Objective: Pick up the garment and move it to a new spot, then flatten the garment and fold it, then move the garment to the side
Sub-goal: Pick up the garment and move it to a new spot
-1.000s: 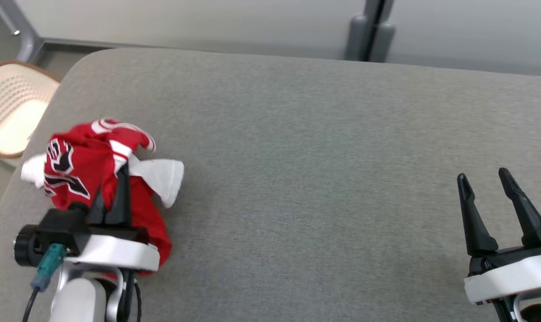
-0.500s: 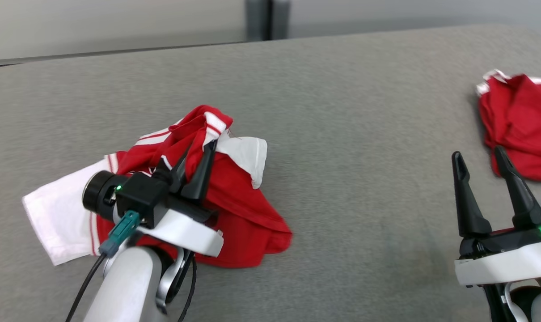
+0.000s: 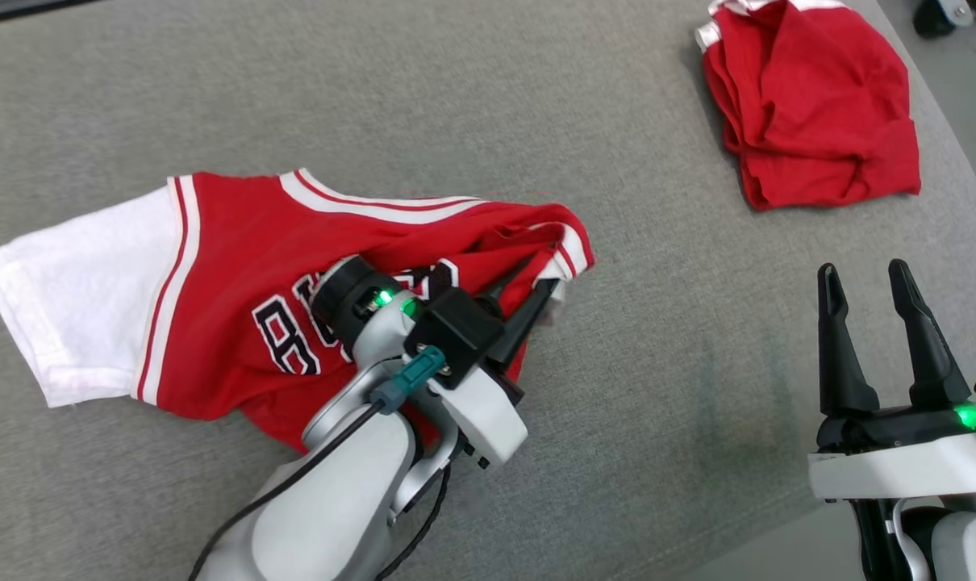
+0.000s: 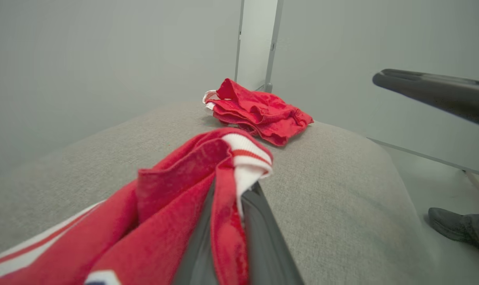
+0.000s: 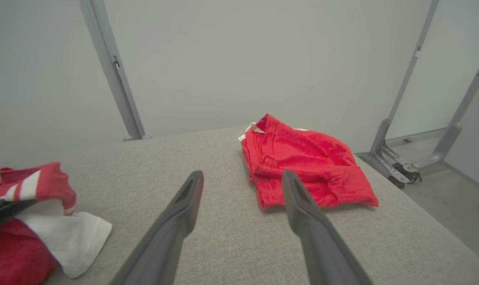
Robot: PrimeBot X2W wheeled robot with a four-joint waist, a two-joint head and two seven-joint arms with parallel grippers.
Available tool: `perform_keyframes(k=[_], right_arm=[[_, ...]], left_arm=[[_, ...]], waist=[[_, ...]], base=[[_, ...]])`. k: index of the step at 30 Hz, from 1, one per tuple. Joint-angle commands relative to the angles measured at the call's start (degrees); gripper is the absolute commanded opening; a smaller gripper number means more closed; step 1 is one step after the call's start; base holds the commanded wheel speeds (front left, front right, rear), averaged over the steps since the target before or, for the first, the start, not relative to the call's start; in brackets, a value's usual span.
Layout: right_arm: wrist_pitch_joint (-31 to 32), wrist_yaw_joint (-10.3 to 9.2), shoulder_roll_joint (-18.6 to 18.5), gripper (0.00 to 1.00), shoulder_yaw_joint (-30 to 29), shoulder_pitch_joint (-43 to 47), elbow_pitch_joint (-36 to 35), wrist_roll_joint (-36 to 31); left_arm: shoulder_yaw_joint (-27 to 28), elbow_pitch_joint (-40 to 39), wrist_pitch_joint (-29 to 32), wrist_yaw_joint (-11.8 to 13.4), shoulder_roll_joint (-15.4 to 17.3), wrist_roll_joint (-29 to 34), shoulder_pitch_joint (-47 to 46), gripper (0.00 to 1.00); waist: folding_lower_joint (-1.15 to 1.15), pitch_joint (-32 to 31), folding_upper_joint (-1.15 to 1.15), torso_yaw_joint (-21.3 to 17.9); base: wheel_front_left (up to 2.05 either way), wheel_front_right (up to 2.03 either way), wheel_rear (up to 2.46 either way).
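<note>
L gripper (image 3: 536,294) is clamped on the striped trim of the jersey (image 3: 238,266); the rest trails behind it and under its wrist, half spread on the grey pad (image 3: 456,97). R gripper (image 3: 861,269) hangs w/ fingers apart, holding nothing. The bite looks thin, prob just a hem fold, so a quick pull could slip it free or drag cloth toward the red bundle (image 3: 819,105) ahead

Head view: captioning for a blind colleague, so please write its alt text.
The left hand is shut on a red-and-white jersey lying partly spread on a grey padded surface. The right hand hangs open at lower right; another red garment lies at upper right.
</note>
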Motion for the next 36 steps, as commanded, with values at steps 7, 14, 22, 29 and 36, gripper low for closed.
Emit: perform_keyframes(k=[7,14,22,29,36], right_arm=[[-0.9,-0.03,0.3,1.00,-0.6,-1.3,1.3,-0.7],[0.9,-0.03,-1.2,1.00,-1.4,-1.1,0.3,-2.2],[4.0,-0.04,-2.2,1.00,-1.4,0.9,-1.4,-3.0],[6.2,-0.03,-3.1,1.00,-1.3,2.9,-2.2,-2.8],[7.4,-0.03,-4.1,1.00,-1.3,4.8,-1.8,-2.5]], left_arm=[[-2.9,3.4,-4.4,0.0,0.5,-1.3,-1.4,1.00],[-0.7,1.7,-8.8,2.3,0.0,-3.8,1.2,1.00],[8.6,0.1,-11.2,8.6,1.7,-8.6,6.5,1.00],[17.9,-0.6,-11.8,12.1,5.5,-11.7,13.2,1.00],[24.0,-3.7,-11.9,12.0,7.9,-12.8,19.7,1.00]], waist=[[0.00,0.9,0.00,1.2],[0.00,-4.3,0.00,8.0],[0.00,-9.9,0.00,14.6],[0.00,-13.4,0.00,18.2],[0.00,-16.1,0.00,20.2]], base=[[0.00,0.00,0.00],[0.00,0.00,0.00],[0.00,0.00,0.00],[0.00,0.00,0.00],[0.00,0.00,0.00]])
